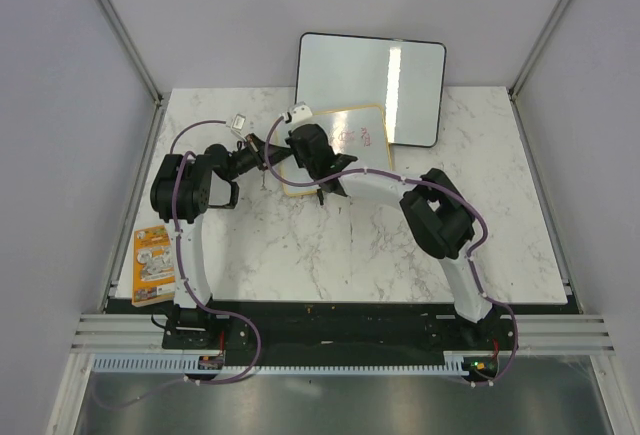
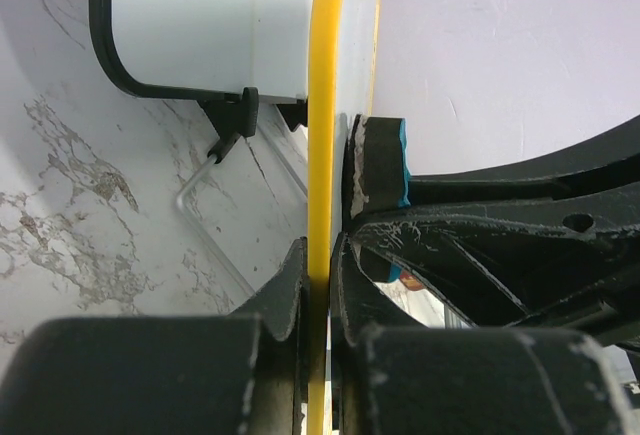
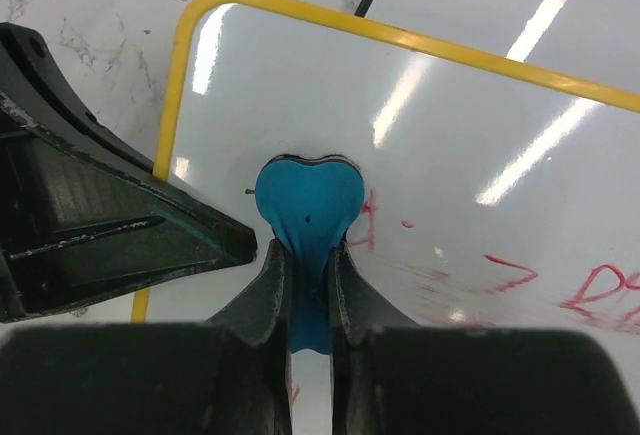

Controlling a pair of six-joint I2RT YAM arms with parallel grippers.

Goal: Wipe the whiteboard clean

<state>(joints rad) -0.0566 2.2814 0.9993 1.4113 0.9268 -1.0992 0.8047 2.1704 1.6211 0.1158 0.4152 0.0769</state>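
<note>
The whiteboard [image 1: 345, 145] with its yellow frame stands at the back middle of the marble table, with red marks [image 3: 600, 290] on its right half. In the left wrist view the whiteboard [image 2: 325, 105] shows edge-on, and my left gripper [image 2: 327, 265] is shut on its frame at the left edge. My right gripper [image 3: 308, 275] is shut on a blue eraser [image 3: 310, 200], which presses flat on the whiteboard [image 3: 450, 105] near its upper left corner. Faint red smears lie just right of the eraser. From above, both grippers [image 1: 262, 151] [image 1: 315, 155] meet at the board's left side.
A larger black-framed white board [image 1: 372, 85] leans behind the small one, overlapping its right corner. An orange packet [image 1: 153, 265] lies at the table's left edge. A black foot [image 2: 235, 125] and a clear plastic piece [image 2: 215, 215] sit behind the small board. Grey walls close in the table.
</note>
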